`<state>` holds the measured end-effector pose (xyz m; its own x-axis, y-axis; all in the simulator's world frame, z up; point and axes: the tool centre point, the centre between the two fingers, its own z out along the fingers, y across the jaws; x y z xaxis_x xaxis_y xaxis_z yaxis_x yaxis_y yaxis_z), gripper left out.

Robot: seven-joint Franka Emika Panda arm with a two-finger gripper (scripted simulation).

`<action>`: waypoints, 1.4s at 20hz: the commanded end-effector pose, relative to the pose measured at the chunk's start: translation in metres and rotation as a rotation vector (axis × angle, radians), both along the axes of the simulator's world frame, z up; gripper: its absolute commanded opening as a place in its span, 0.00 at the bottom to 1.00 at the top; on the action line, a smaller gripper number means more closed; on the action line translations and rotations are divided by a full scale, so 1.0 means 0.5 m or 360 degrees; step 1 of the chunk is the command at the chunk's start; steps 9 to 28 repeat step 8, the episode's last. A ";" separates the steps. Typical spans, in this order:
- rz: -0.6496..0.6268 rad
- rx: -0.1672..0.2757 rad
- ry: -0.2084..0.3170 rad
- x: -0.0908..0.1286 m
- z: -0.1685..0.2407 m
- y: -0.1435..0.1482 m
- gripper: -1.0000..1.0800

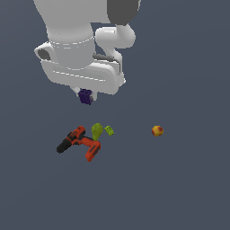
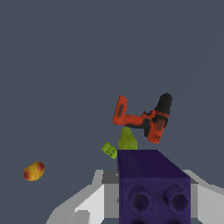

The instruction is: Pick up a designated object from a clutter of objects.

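The designated object, a small dark purple studded block (image 1: 86,96) (image 2: 153,186), hangs in the air under the white arm, well above the ground. My gripper (image 1: 84,95) is shut on it; the fingers (image 2: 89,203) show as white shapes on either side of the block in the wrist view. The rest of the clutter lies below on the ground: an orange-red and black power drill (image 1: 80,142) (image 2: 144,119), a yellow-green pear shape (image 1: 96,130) (image 2: 127,140) touching it, and a small yellow-green block (image 1: 109,130) (image 2: 110,150) beside the pear.
A red-yellow round fruit (image 1: 157,130) (image 2: 34,171) lies alone toward the exterior view's right of the drill group. The ground is a flat dark grey-blue surface.
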<state>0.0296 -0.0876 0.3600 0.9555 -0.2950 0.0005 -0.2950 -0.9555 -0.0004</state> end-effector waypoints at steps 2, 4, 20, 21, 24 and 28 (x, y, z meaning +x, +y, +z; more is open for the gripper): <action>0.0001 0.0000 0.0001 0.008 0.019 -0.008 0.00; 0.0001 -0.0001 0.0001 0.010 0.025 -0.010 0.00; 0.0001 -0.0001 0.0001 0.013 0.029 -0.011 0.00; 0.0001 -0.0001 0.0001 0.013 0.029 -0.011 0.00; 0.0001 -0.0001 0.0001 0.013 0.029 -0.011 0.00; 0.0001 -0.0001 0.0001 0.013 0.029 -0.011 0.00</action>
